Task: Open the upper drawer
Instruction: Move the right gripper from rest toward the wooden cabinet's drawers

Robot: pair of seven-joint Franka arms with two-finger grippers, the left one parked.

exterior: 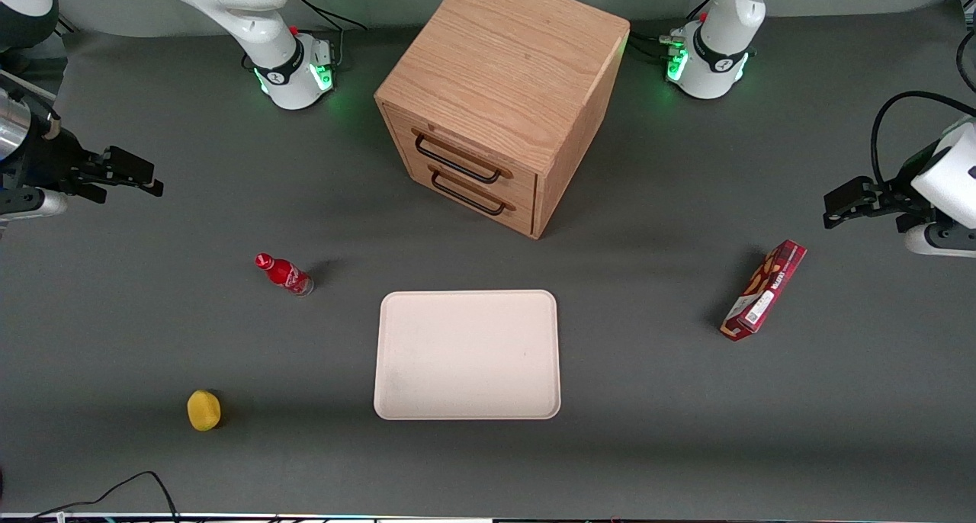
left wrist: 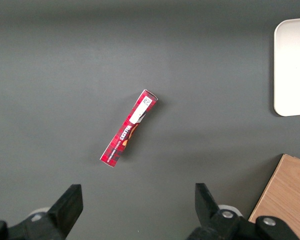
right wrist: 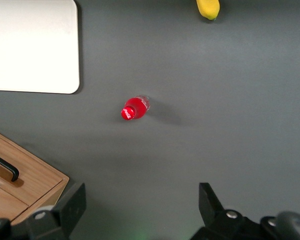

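The oak cabinet (exterior: 503,73) stands at the middle of the table, farther from the front camera than the tray. Its upper drawer (exterior: 461,157) is shut, with a long thin black bar handle (exterior: 456,159); the matching lower drawer (exterior: 471,195) sits under it. A corner of the cabinet (right wrist: 20,175) and one black handle end (right wrist: 4,167) show in the right wrist view. My gripper (exterior: 141,174) hangs above the table at the working arm's end, well apart from the cabinet. Its fingers (right wrist: 72,200) stand wide apart with nothing between them.
A cream tray (exterior: 467,354) lies in front of the cabinet. A red bottle (exterior: 284,274) stands beside the tray, also in the right wrist view (right wrist: 135,108). A yellow fruit (exterior: 203,410) lies nearer the front camera. A red snack box (exterior: 764,290) lies toward the parked arm's end.
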